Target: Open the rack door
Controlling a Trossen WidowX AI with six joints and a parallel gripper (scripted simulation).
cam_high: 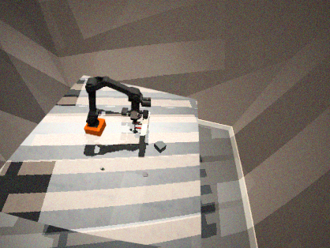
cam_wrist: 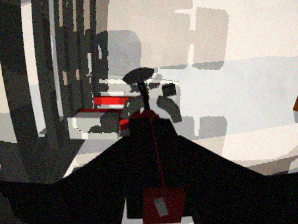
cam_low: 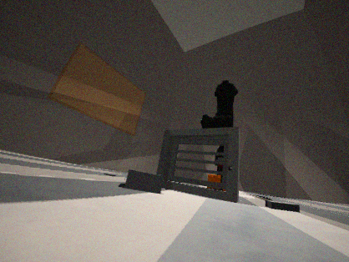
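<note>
The rack's grey frame (cam_low: 235,154) stands upright on the table, and the barred door (cam_low: 200,141) looks shut within it. The door's level bars also fill the left of the wrist view (cam_wrist: 45,75). The upright dark red handle (cam_wrist: 163,202) is seen from above, low in the middle of the wrist view. My gripper (cam_high: 135,125) (cam_wrist: 152,143) points down beside the door and is shut on this handle, one black finger on each side. The fingers hide most of the handle. How far it is turned I cannot tell.
The orange arm base (cam_high: 95,127) (cam_low: 214,178) stands on the arm's side of the rack. A dark grey block (cam_high: 159,146) lies beyond the rack. Two low dark blocks (cam_low: 144,181) (cam_low: 283,206) flank the rack. A small dark thing (cam_high: 102,169) lies on the table.
</note>
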